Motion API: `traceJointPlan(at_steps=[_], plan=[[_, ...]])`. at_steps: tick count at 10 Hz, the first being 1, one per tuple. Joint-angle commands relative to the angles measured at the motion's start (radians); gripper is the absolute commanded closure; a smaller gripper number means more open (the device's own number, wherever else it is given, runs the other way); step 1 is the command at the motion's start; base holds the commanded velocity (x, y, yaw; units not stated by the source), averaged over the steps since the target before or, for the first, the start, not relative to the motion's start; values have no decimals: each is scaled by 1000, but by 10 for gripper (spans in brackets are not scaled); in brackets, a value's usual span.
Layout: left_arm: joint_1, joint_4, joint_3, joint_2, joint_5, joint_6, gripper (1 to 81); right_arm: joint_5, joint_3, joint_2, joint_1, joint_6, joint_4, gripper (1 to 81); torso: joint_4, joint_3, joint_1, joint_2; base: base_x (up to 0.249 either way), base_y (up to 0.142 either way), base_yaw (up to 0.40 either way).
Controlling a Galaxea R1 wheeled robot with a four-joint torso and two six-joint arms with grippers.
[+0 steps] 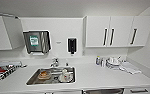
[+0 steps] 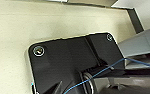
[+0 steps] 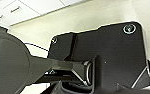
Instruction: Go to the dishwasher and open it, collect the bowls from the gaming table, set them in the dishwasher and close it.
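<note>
1. From the head view, the dishwasher [image 1: 102,91] shows as a strip of steel front under the white counter [image 1: 96,77], right of the sink [image 1: 51,75].
2. The sink holds what look like dishes, too blurred to name.
3. Both wrist views look down on pale floor [image 2: 28,27]; I cannot tell how either gripper's fingers stand, nor place the dishwasher relative to them.

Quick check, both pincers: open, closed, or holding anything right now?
Left pincer: cannot be told; its wrist view looks down at pale floor.
Right pincer: cannot be told; its wrist view shows floor and white cabinet fronts.
</note>
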Motion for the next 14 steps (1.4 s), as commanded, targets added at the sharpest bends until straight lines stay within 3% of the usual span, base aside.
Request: traceJointPlan(at_steps=[1, 4, 6, 7, 8, 10, 12, 14], plan=[[-50, -2, 131, -121, -8, 0, 10, -36, 167, -170, 54, 28, 0, 10, 0, 0, 0, 0, 0, 0, 0], [-48, 0, 144, -148, -60, 0, 10, -62, 165, -176, 61, 28, -10, 10, 0, 0, 0, 0, 0, 0, 0], [-47, -5, 144, -155, -61, 0, 10, -66, 210, -207, 74, 28, -10, 10, 0, 0, 0, 0, 0, 0, 0], [-47, -6, 149, -169, -67, -1, 10, -85, 273, -245, 94, 28, -5, 10, 0, 0, 64, -100, 0, 0, 0], [-47, -5, 175, -198, -70, -1, 10, -101, 326, -285, 111, 28, 1, 10, 0, 0, 69, -107, 0, 0, 0], [-48, 8, 302, -308, -72, 0, 10, -99, 400, -349, 137, 35, 4, 10, 0, -91, 99, -157, 0, 0, 0], [-51, 9, 427, -420, -122, -1, 10, -99, 431, -403, 163, 74, 3, 10, 0, -134, 137, -218, 0, 0, 0], [-59, 18, 552, -518, -139, -1, 10, -89, 472, -452, 180, 86, 3, 10, 0, -101, 178, -282, 0, 0, 0]])
